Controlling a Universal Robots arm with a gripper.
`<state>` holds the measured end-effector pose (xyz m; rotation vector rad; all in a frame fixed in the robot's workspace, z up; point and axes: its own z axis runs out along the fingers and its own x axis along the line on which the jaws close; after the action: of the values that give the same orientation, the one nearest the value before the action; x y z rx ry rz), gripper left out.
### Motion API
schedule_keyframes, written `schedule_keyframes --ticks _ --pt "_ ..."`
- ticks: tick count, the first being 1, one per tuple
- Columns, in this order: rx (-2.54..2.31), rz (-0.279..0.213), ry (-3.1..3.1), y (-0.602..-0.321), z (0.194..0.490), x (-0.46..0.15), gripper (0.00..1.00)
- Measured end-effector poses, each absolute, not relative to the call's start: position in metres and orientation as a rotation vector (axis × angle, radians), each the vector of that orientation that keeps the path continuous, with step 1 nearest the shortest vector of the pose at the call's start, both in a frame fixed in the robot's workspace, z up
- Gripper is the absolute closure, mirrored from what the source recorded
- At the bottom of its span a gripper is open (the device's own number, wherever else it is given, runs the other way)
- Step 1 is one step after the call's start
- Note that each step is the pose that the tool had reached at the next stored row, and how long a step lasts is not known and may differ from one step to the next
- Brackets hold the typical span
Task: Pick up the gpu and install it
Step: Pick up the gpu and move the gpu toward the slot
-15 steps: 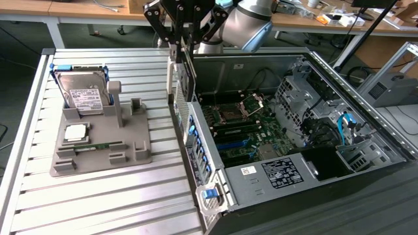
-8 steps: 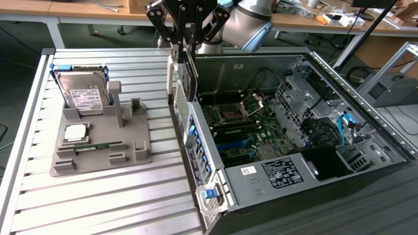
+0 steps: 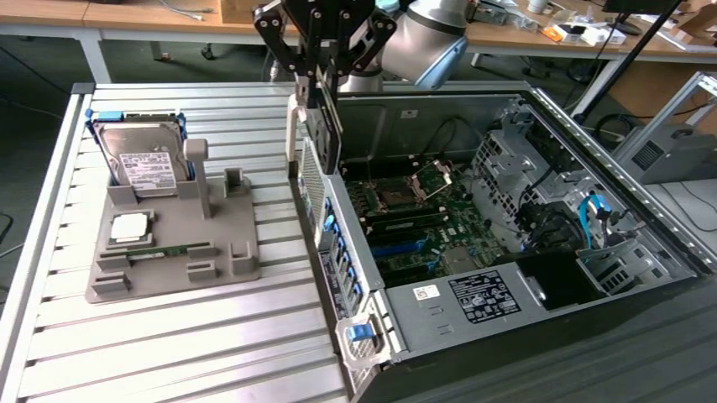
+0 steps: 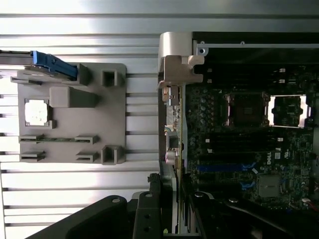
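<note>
Ribbed metal table (image 3: 201,336), cluttered workbenches behind. Open computer case (image 3: 482,302) takes the right half of the exterior view, motherboard (image 3: 415,227) exposed. Grey fixture tray (image 3: 168,252) at left centre: hard drive (image 3: 143,159) upright at its far end, memory stick (image 3: 157,249) lying flat. Gripper (image 3: 318,80) at upper centre, jaws clamped on the gpu (image 3: 327,138). Card hangs upright at the case wall nearest the tray, silver bracket (image 3: 295,126) on the tray side. Contact with the case: cannot tell. Wrist view: gpu (image 4: 175,139) edge-on between tray (image 4: 119,119) and motherboard (image 4: 239,144).

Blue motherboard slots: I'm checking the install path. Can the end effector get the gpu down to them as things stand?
Probably yes. The end effector holds the gpu upright above the open case, and nothing visible lies over the blue slots.
</note>
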<state>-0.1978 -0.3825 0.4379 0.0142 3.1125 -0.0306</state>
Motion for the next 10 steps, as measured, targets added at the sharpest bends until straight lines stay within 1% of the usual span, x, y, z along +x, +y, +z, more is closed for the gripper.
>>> schedule_keyframes --ticks 10 --pt "0.014 -0.031 3.112 -0.3826 0.4379 -0.1935 0.73"
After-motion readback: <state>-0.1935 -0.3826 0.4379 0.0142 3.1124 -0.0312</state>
